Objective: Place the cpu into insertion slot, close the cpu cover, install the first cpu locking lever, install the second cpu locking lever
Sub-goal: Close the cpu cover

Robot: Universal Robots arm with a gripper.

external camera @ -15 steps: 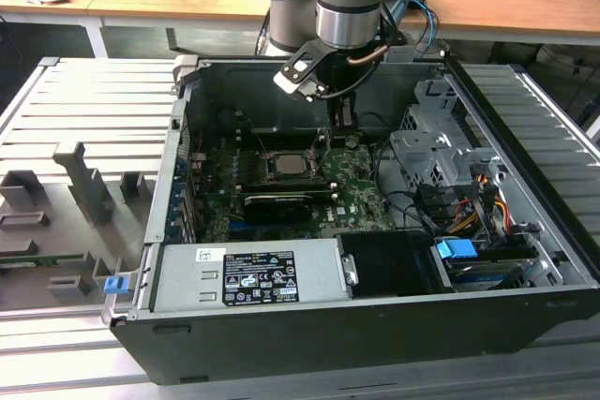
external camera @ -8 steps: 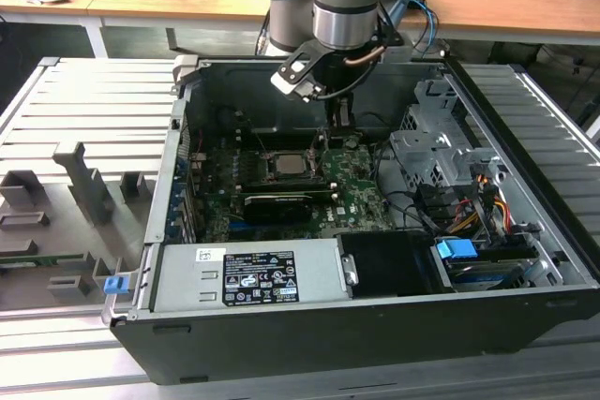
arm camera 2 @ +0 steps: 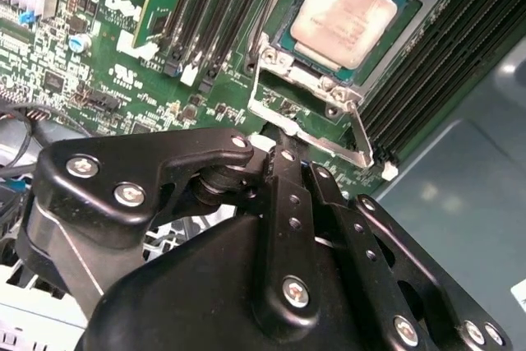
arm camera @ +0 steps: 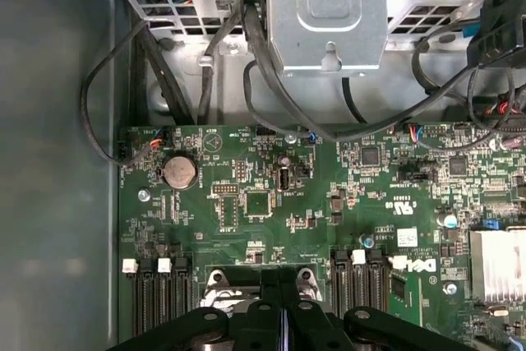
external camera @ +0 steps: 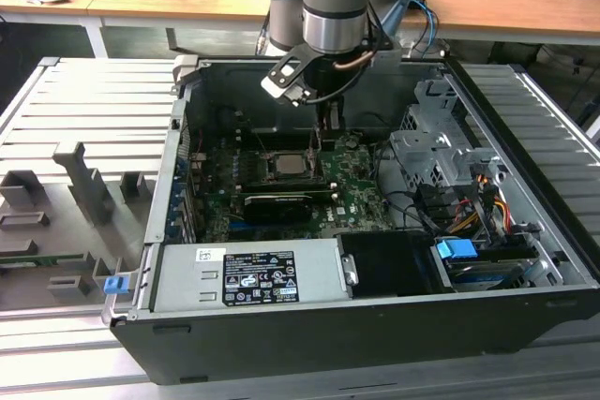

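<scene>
One step looks done: the cpu sits in the insertion slot, centre of the exterior view; the pincer, pressed together, touches the raised cpu cover, which likely needs lowering squarely.

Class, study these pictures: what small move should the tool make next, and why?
Probably nudge the cover over toward the cpu. In the second wrist view the cpu already lies in the slot, the cover looks tilted up off it, and the shut tool sits right at the cover's raised edge.
</scene>
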